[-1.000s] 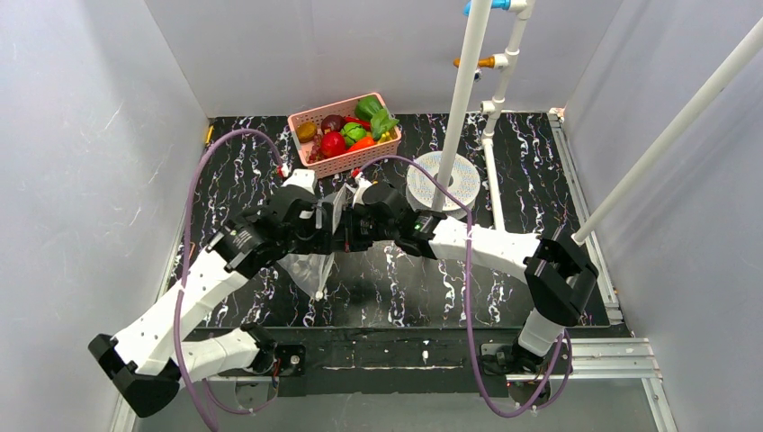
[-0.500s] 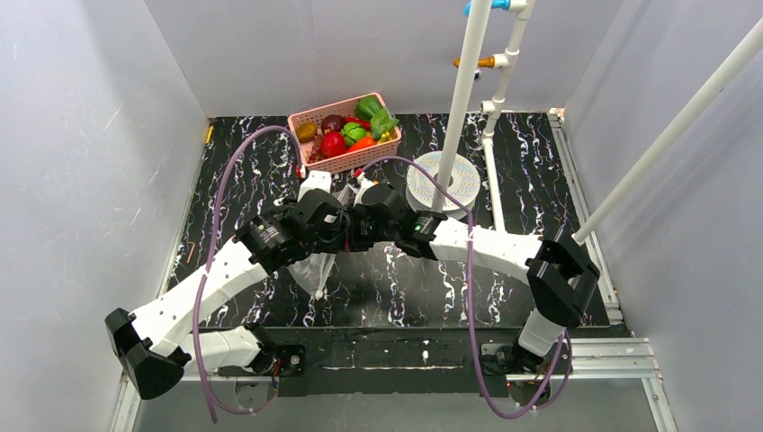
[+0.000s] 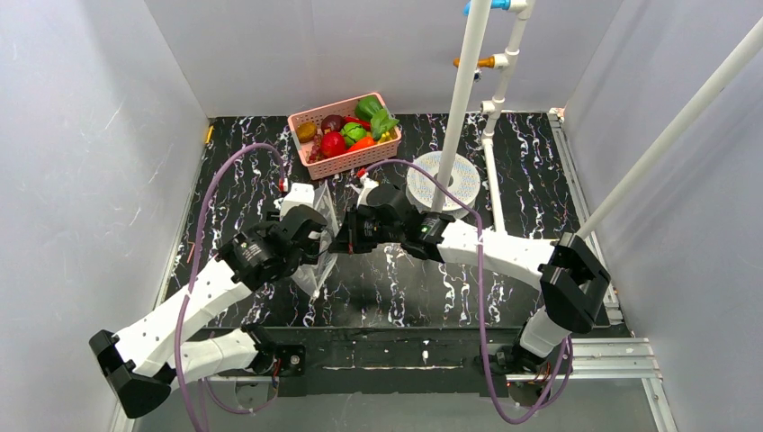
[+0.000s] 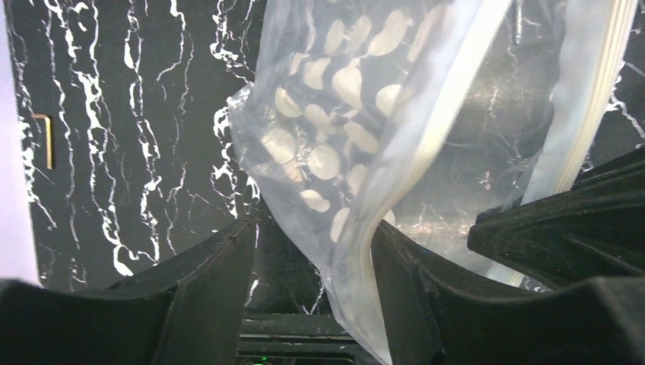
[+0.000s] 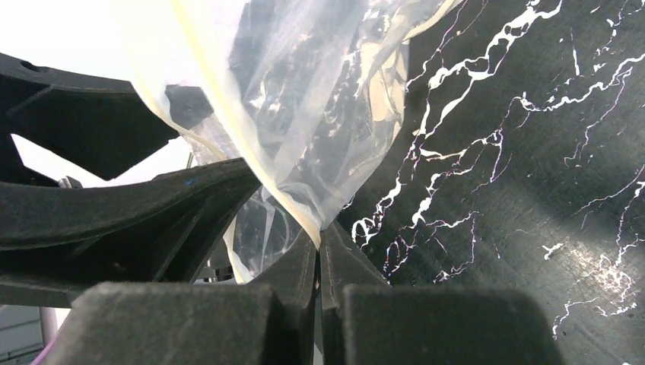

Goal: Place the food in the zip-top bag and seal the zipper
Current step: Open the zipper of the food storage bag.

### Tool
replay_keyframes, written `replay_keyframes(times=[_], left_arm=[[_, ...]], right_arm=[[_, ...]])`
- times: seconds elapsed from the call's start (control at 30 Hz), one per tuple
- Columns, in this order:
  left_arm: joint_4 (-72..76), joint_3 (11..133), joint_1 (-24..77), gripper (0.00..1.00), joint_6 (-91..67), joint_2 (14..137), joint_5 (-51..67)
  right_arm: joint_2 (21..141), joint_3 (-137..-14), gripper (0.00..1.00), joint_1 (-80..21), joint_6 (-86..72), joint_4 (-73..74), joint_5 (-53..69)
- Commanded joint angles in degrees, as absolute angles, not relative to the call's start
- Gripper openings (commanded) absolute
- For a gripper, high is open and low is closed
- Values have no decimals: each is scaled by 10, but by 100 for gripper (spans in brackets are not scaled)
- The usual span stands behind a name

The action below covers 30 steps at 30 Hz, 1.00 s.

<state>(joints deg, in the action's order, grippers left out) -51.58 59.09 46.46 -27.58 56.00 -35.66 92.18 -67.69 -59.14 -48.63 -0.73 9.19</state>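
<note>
The clear dotted zip-top bag [image 3: 312,268] hangs between my two grippers above the black marbled table. My right gripper [image 3: 344,241] is shut on the bag's mouth edge; in the right wrist view its jaws [image 5: 319,237] pinch the pale zipper strip [image 5: 228,114]. My left gripper [image 3: 313,234] is open. In the left wrist view the bag [image 4: 335,144] and its zipper strip [image 4: 426,137] pass between the spread fingers [image 4: 205,289], resting against the right one. The food, including a red apple [image 3: 333,142] and a green leafy piece [image 3: 376,117], lies in the pink basket [image 3: 353,160].
A white perforated disc [image 3: 454,184] with an upright white pole [image 3: 468,81] stands just right of the grippers. More white pipes [image 3: 493,153] run along the back right. Grey walls enclose the table on three sides. A small yellow item [image 3: 209,133] lies at the back left edge.
My left gripper moved in against the right gripper half a second ago and has now drawn back to the left. The bag still hangs from the right gripper, which has barely moved.
</note>
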Motion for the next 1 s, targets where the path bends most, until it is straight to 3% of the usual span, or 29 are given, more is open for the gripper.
replay_keyframes(times=[0.0, 0.27, 0.47, 0.7, 0.97], left_arm=[[-526, 601, 464, 60, -280, 540, -341], [-512, 631, 464, 74, -271, 560, -346], [-513, 652, 463, 78, -266, 580, -329], [-561, 653, 464, 62, -262, 571, -371], [-594, 672, 463, 62, -259, 501, -308]], right_arm=[[916, -715, 1, -612, -454, -16, 91], [940, -771, 1, -641, -437, 17, 89], [932, -769, 1, -642, -446, 30, 66], [932, -771, 1, -642, -449, 34, 58], [929, -775, 1, -642, -437, 51, 40]])
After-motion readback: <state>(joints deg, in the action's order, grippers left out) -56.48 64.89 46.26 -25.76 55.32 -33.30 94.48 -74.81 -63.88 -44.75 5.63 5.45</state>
